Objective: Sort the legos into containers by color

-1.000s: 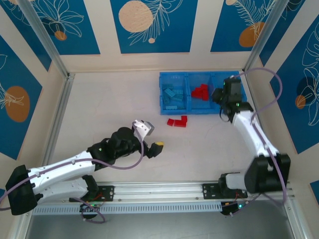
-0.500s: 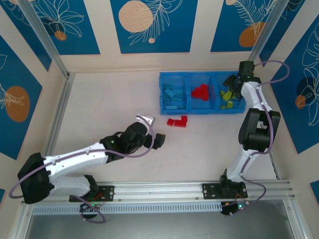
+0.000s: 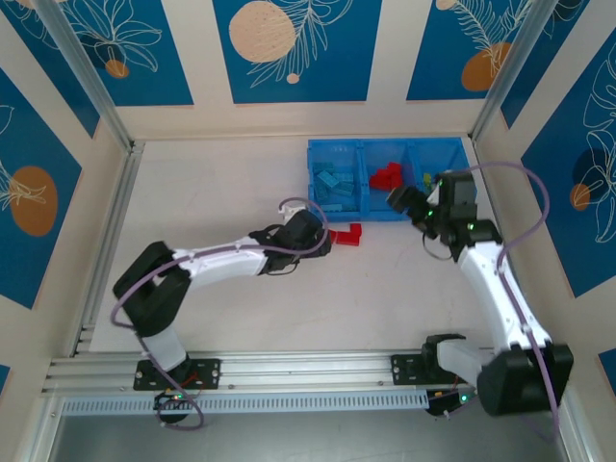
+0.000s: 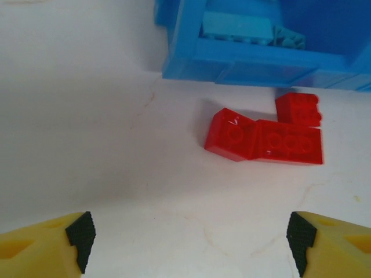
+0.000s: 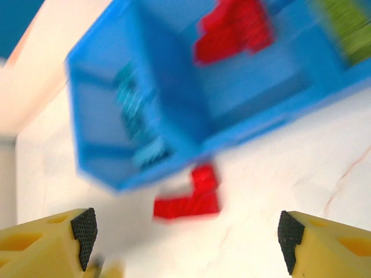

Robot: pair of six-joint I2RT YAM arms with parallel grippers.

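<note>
We see left fingers (image 4: 79, 234) spread, empty; red legos (image 4: 264, 138) lie just outside the tray (image 4: 255, 65). Our right fingers (image 5: 84, 229): spread, empty too.

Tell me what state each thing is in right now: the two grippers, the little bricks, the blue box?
Left gripper: open, empty, facing the loose red legos.
Right gripper: open, empty, aimed at the tray.
Loose red legos: three, lying on the table just outside the tray, unsorted.
Tray: resting on the table.
Light blue legos: in the left compartment.
Sorted red legos: in the middle compartment.
Green legos: in the right compartment.
</note>
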